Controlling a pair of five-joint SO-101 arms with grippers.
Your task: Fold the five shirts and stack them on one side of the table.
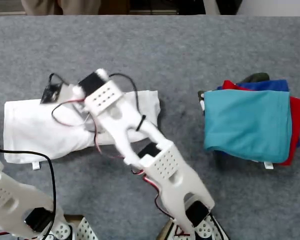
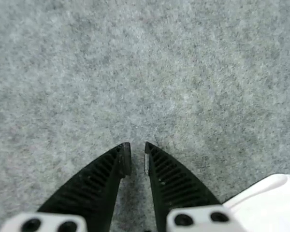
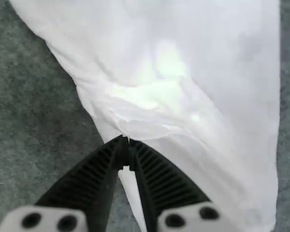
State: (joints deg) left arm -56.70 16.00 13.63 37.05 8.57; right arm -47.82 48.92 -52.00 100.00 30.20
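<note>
A white shirt [image 1: 35,130] lies spread on the left half of the grey table, partly folded. The right arm [image 1: 110,107] stretches across it from the front. In the right wrist view my right gripper [image 3: 127,147] is shut on a bunched edge of the white shirt [image 3: 208,72], close to the cloth's border with the table. My left gripper [image 2: 135,158] hangs over bare felt with its fingers nearly together and nothing between them; a corner of the white shirt [image 2: 275,203] lies beside it. The left arm [image 1: 10,200] sits at the front left corner.
At the right side lies a stack of folded shirts [image 1: 247,122]: teal on top, with blue, red [image 1: 296,120] and a dark one beneath. The grey felt table [image 1: 180,55] is bare between the white shirt and the stack. Cables loop over the right arm.
</note>
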